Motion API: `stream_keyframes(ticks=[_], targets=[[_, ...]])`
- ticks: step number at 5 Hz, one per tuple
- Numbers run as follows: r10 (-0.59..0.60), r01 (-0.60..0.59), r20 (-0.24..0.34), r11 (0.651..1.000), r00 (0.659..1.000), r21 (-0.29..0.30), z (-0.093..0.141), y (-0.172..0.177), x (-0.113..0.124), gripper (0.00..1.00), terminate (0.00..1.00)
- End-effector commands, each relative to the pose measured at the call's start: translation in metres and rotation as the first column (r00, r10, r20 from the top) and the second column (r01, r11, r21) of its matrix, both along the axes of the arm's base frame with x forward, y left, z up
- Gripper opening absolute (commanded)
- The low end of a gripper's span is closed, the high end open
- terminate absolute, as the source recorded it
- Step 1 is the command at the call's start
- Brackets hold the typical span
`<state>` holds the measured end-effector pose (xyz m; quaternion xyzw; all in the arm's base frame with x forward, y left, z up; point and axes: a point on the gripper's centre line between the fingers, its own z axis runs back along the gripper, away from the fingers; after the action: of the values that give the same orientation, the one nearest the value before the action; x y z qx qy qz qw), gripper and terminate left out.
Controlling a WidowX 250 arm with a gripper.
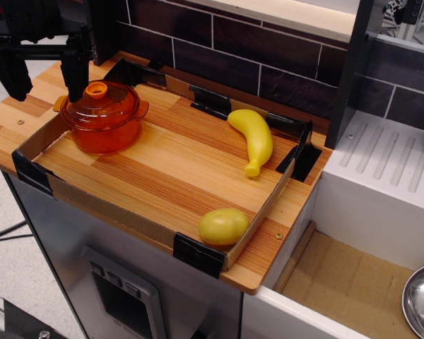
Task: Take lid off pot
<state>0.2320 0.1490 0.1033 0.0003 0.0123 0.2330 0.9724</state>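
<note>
The orange translucent pot stands at the back left of the wooden board. The domed orange lid sits on it, with its ring knob at the centre. My gripper is at the upper left, just above and left of the pot. Its two dark fingers hang down wide apart, open and empty. The right finger is just left of the knob and the left finger is well to the left of the pot.
A yellow banana lies at the right of the board. A yellow potato-like toy sits in the front right corner. A low cardboard rim with black corners borders the board. A white sink unit is at the right, and a metal bowl is in its basin.
</note>
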Motion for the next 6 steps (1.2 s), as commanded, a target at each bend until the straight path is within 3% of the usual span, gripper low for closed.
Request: stream_keyframes(ticks=[1, 2, 3, 4, 6], targets=[[0.000, 0.000, 0.000, 1.000, 1.000, 0.000, 0.000, 0.000, 0.000, 1.00, 0.00], [0.000, 0.002, 0.066, 1.000, 0.998, -0.023, 0.001, -0.006, 0.026, 1.00, 0.00], [-0.039, 0.042, 0.057, 0.998, 0.998, -0.046, 0.001, -0.009, 0.048, 1.00, 0.00], [0.003, 0.001, 0.069, 0.998, 0.998, -0.058, 0.000, -0.006, 0.066, 1.00, 0.00], [0.012, -0.010, 0.072, 1.000, 0.997, -0.023, -0.011, 0.004, 0.072, 1.00, 0.00]])
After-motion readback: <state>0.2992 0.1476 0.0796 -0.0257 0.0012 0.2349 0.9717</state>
